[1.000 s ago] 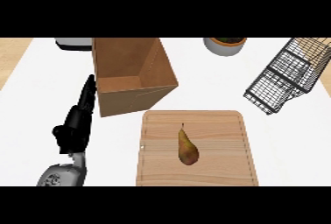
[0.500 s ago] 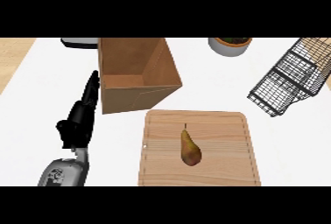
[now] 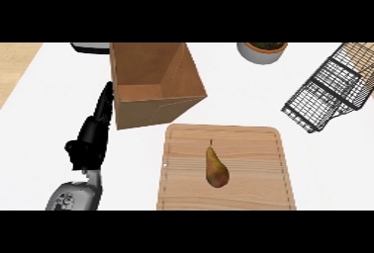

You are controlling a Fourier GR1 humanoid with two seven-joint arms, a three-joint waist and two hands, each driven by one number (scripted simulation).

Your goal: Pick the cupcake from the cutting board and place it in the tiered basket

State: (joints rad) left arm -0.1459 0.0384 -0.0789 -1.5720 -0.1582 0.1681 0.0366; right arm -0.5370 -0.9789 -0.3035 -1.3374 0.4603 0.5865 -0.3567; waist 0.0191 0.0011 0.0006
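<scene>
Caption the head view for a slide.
Pear on cutting board; left hand open beside wooden box; wire basket far right.

White counter (image 3: 44, 123) bears cutting board (image 3: 256, 197), box (image 3: 157, 106), basket (image 3: 332, 94), pot (image 3: 261, 53)

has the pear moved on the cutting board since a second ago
No. The pear lies at the same spot on the cutting board, stem pointing toward the wooden box.

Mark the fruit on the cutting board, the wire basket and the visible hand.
pear (image 3: 215, 170), head view, on its wide lower body.
tiered basket (image 3: 332, 94), head view, on the black wire side.
left hand (image 3: 91, 136), head view, on the back of the black hand.
</scene>
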